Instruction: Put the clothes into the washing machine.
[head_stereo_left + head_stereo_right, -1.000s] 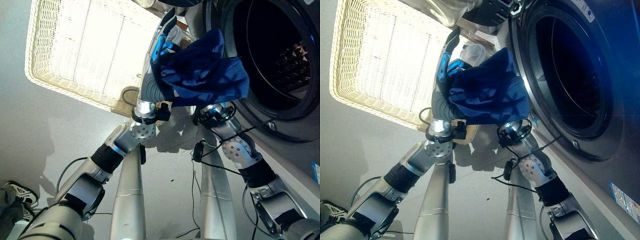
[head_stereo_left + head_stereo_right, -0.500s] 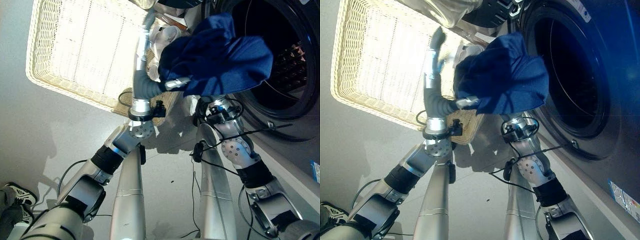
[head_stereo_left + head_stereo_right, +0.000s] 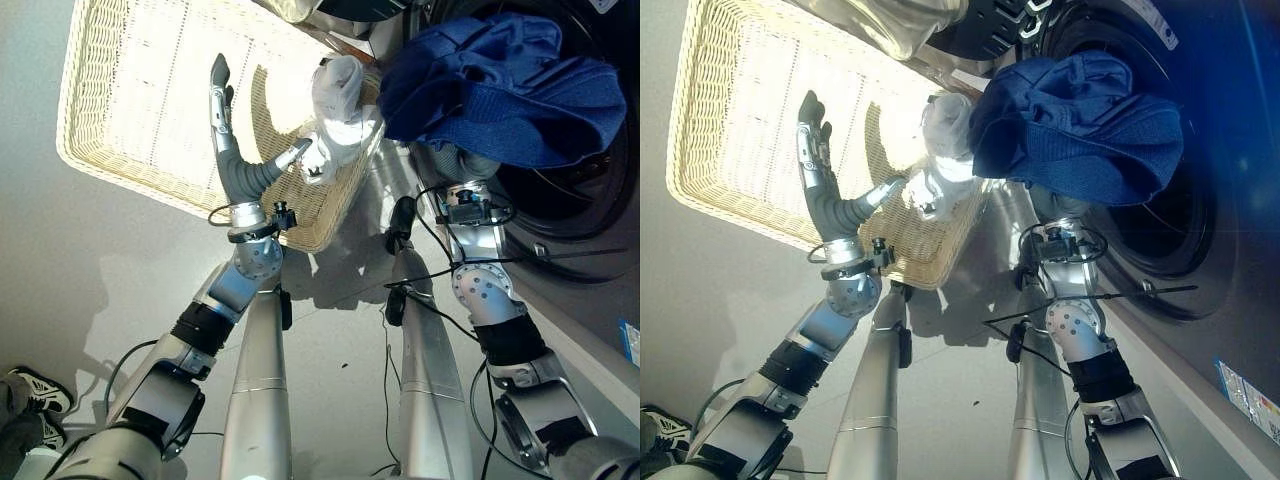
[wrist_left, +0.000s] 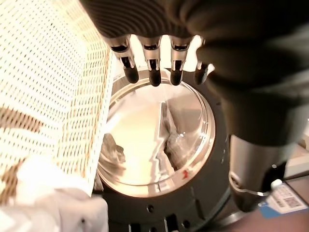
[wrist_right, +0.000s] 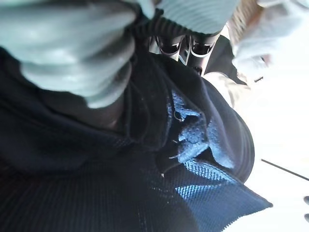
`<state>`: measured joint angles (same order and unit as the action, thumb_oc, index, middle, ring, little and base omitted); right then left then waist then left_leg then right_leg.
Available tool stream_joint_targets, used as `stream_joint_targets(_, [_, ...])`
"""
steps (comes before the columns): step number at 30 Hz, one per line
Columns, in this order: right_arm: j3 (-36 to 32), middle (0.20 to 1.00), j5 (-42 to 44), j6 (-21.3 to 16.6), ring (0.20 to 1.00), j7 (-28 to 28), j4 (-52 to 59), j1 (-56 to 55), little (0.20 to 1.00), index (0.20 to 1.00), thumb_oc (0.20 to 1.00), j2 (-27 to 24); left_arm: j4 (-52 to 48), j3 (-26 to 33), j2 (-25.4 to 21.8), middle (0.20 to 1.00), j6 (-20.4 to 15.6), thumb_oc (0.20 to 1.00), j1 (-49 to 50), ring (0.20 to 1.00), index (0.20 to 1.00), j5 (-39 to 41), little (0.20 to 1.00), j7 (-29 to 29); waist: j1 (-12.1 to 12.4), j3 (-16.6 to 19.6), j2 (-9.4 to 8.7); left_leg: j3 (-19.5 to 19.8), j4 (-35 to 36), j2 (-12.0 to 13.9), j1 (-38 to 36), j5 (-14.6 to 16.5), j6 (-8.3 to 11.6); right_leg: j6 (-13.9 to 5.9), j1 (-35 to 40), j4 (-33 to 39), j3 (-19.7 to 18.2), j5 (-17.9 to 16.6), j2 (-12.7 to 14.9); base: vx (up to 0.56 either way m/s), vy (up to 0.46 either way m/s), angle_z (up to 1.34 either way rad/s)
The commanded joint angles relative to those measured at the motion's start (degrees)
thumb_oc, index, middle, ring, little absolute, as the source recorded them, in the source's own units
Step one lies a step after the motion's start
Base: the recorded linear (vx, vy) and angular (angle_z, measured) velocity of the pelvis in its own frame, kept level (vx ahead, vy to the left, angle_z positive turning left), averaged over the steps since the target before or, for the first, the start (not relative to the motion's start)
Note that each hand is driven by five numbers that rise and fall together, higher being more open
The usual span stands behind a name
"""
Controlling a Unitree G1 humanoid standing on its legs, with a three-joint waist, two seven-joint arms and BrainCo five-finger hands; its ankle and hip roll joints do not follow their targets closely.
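Item: blue knitted garment — bunched in a heap at the mouth of the washing machine, draped over the right hand and partly across the drum opening; you cannot yet call it inside.

Risk, as a judgement: the bulk of the cloth sits on the near side of the door rim, so if you release here it may slide off the lip and drop to the floor between machine and basket. A trailing fold could also catch on the rim or wrap the wrist when you withdraw. Push deeper before letting go.

Right hand: buried in the garment; the right wrist view gives dark cloth bunched close against the fingers, which appear curled into it — you should treat it as clamped on the garment.

Left hand: raised over the wicker basket, fingers straight and spread, thumb out to the side, holding nothing and touching nothing. Its wrist view looks past the fingertips at the round glass of the open door.

Also present: pale garment lying against the basket's corner nearest the machine — left for you to load
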<state>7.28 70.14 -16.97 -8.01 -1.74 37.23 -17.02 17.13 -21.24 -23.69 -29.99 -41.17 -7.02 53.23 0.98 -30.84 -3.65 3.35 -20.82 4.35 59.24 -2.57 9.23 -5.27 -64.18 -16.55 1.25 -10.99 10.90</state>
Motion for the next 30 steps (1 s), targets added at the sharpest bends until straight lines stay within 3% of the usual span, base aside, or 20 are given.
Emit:
stream_joint_targets(1, [-1.0,0.200,3.7,1.5,0.200,-0.1,2.3,0.0,0.200,0.200,0.200,-2.2,-0.5,2.0,-0.3,1.000,-1.5,1.000,-1.2,1.000,1.000,0.3,1.000,3.8,-1.0,1.0,2.51,3.2,5.4,-1.0,-0.6,-5.2,-3.06,-5.53,1.5,-2.2,2.5,-0.6,0.4,0.00,0.000,0.00])
stream_joint_targets(9, [0.0,0.200,8.7,6.0,0.200,3.5,-18.4,3.6,0.200,0.200,0.200,-6.7,10.2,1.8,0.4,1.000,-5.0,1.000,-3.6,1.000,1.000,6.4,1.000,5.3,-0.8,1.0,3.25,2.7,5.6,-0.8,-1.0,-5.3,-2.48,-5.24,1.6,-2.5,2.4,-0.4,0.2,0.00,0.011,-0.01])
stream_joint_targets(14, [0.7,0.200,8.6,4.9,0.200,10.2,-34.5,10.2,0.200,0.200,0.200,-13.3,16.3,0.5,-1.1,1.000,-5.0,1.000,-6.7,1.000,1.000,9.8,1.000,4.2,-0.4,1.0,3.61,2.6,5.0,-0.2,-0.8,-5.1,-2.00,-4.99,1.5,-2.8,2.5,-0.3,0.1,0.00,-0.003,-0.03])
stream_joint_targets(16, [-2.3,0.200,13.8,-3.2,0.200,17.9,-48.1,19.0,0.200,0.200,0.200,-21.8,20.5,-0.8,-4.5,1.000,-4.8,1.000,-8.2,1.000,1.000,13.7,1.000,2.4,0.0,1.0,3.23,2.7,4.4,0.6,-0.6,-4.2,-1.84,-5.21,2.1,-2.5,3.0,-0.3,-0.4,0.00,-0.098,-0.07])
stream_joint_targets(17, [-2.2,0.200,13.9,-3.8,0.200,18.2,-48.4,19.4,0.200,0.200,0.200,-22.0,20.6,-0.9,-4.5,1.000,-4.8,1.000,-8.2,1.000,1.000,13.7,1.000,2.4,0.0,1.0,3.26,2.8,4.4,0.7,-0.5,-4.2,-1.83,-5.20,2.1,-2.5,3.1,-0.3,-0.4,0.00,-0.120,-0.06])
stream_joint_targets(19, [-2.5,0.200,15.1,-8.7,0.200,21.7,-48.3,20.9,0.200,0.200,0.200,-23.9,20.6,-1.3,-5.6,1.000,-4.2,1.000,-8.0,1.000,1.000,13.7,1.000,2.5,0.1,1.0,2.99,3.0,4.4,0.8,-0.4,-4.0,-1.87,-5.26,2.2,-2.1,3.4,-0.5,-0.5,0.00,-0.073,0.00])
stream_joint_targets(20, [-2.8,0.200,15.1,-12.0,0.200,23.6,-47.5,21.9,0.200,0.200,0.200,-25.0,20.3,-1.5,-6.3,1.000,-3.9,1.000,-7.4,1.000,1.000,13.7,1.000,2.7,0.1,1.0,2.75,3.1,4.5,0.9,-0.3,-3.9,-1.88,-5.29,2.3,-1.8,3.6,-0.6,-0.7,0.00,-0.074,0.05])
stream_joint_targets(21, [-3.9,0.200,9.0,-17.4,0.200,29.9,-45.2,23.2,0.200,0.200,0.200,-27.6,19.8,-1.6,-7.9,1.000,-3.0,1.000,-6.1,1.000,1.000,14.0,1.000,2.8,-0.2,1.0,2.18,3.5,4.8,1.0,-0.2,-3.7,-1.87,-5.34,2.4,-1.3,3.7,-0.7,-1.1,0.00,-0.072,0.04])
stream_joint_targets(25, [-4.2,0.200,-7.1,-19.8,0.200,45.9,-41.7,25.3,0.200,0.200,0.200,-32.9,20.1,-1.9,-10.6,1.000,-0.3,1.000,-4.8,1.000,1.000,15.2,1.000,2.7,-0.7,1.0,0.88,4.0,4.7,1.1,-0.5,-3.1,-2.16,-5.40,2.9,-0.8,3.7,-0.8,-1.9,0.00,-0.018,-0.03])
stream_joint_targets(27, [-3.8,0.200,-10.0,-20.2,0.200,49.5,-42.9,26.2,0.200,0.200,0.200,-37.6,21.9,-1.2,-12.4,1.000,0.4,1.000,-4.3,1.000,1.000,17.6,1.000,1.0,-1.1,1.0,-0.03,4.3,4.2,1.1,-1.1,-2.8,-2.37,-5.23,3.6,-1.0,3.7,-0.5,-2.3,-0.01,0.007,0.08])
stream_joint_targets(30, [-3.6,0.200,-10.3,-19.4,0.200,48.8,-43.9,26.2,0.200,0.200,0.200,-38.8,23.8,-0.8,-12.8,1.000,0.7,1.000,-5.2,1.000,1.000,18.9,1.000,-0.5,-1.3,1.0,-0.37,4.5,3.8,0.9,-1.3,-2.6,-2.62,-4.99,3.8,-1.3,3.6,-0.1,-2.3,0.01,0.012,-0.06])
